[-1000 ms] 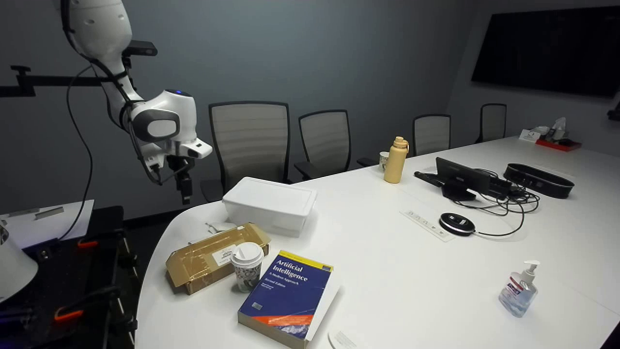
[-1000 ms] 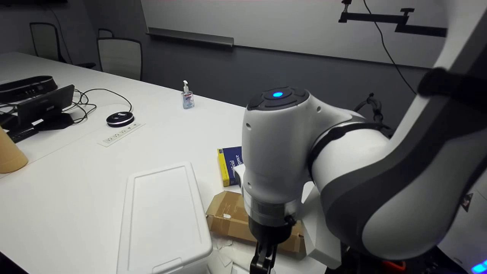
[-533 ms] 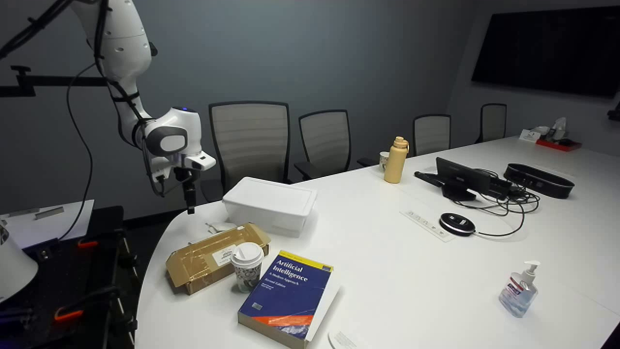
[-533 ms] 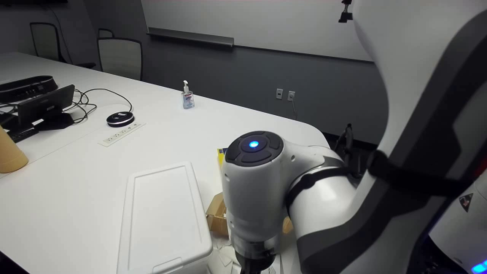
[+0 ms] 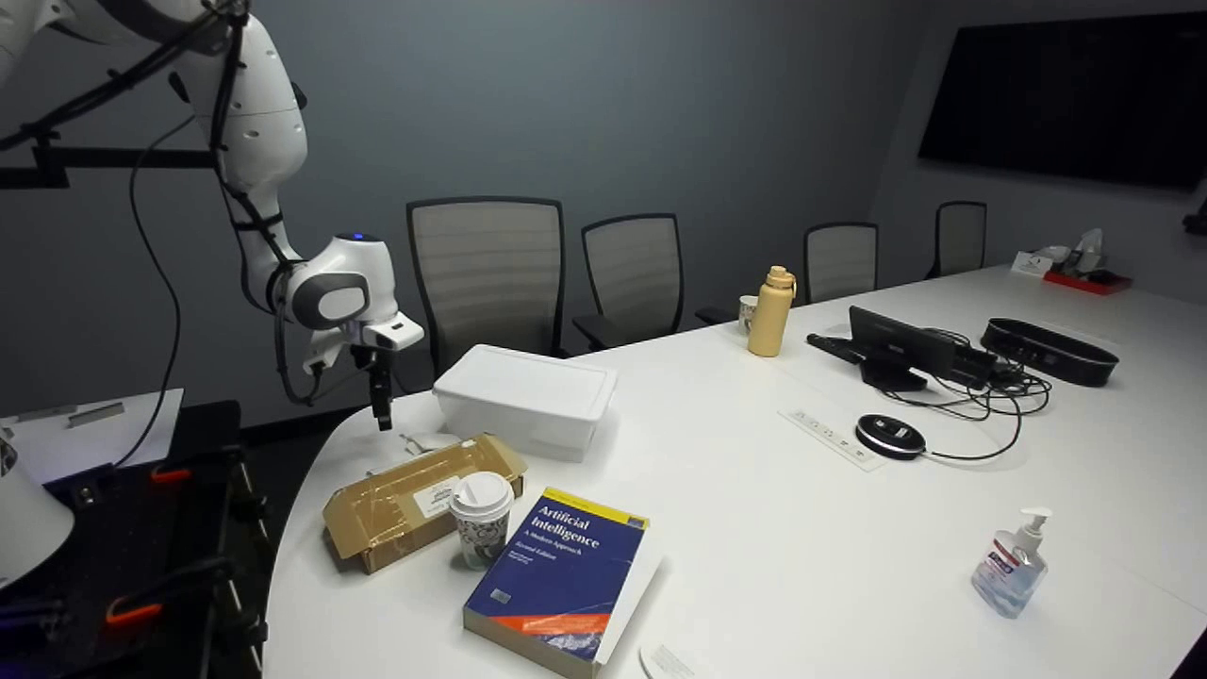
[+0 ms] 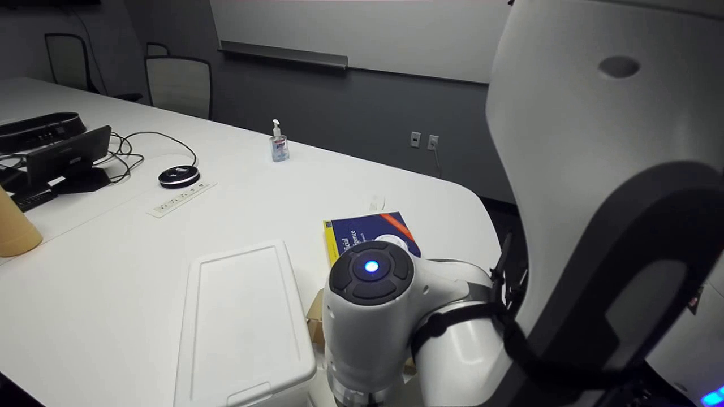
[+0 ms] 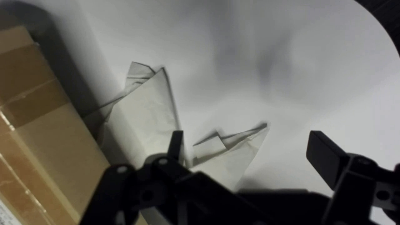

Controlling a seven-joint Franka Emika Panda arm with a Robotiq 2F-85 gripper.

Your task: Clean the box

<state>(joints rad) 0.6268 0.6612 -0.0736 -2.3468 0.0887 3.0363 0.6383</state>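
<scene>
Now, low in the wrist view, the Robotiq gripper (image 7: 250, 150) is holding its 2 jaws wide apart, creased paper (image 7: 234, 162) showing between; the tan cardboard box (image 7: 43, 131) is lying at far left.

The claw (image 7: 245, 148) is pointed nearly straight down, and its two fingers (image 7: 326, 159) are seen in the wrist view to be spread wide apart. Directly above the claw, the wrist (image 5: 347, 288) is held almost upright; in an exterior view a blue light (image 6: 371, 266) is shown lit on its top, with the claw cut off at the lower edge. Higher above the claw, the arm (image 5: 264, 132) is bent.
</scene>
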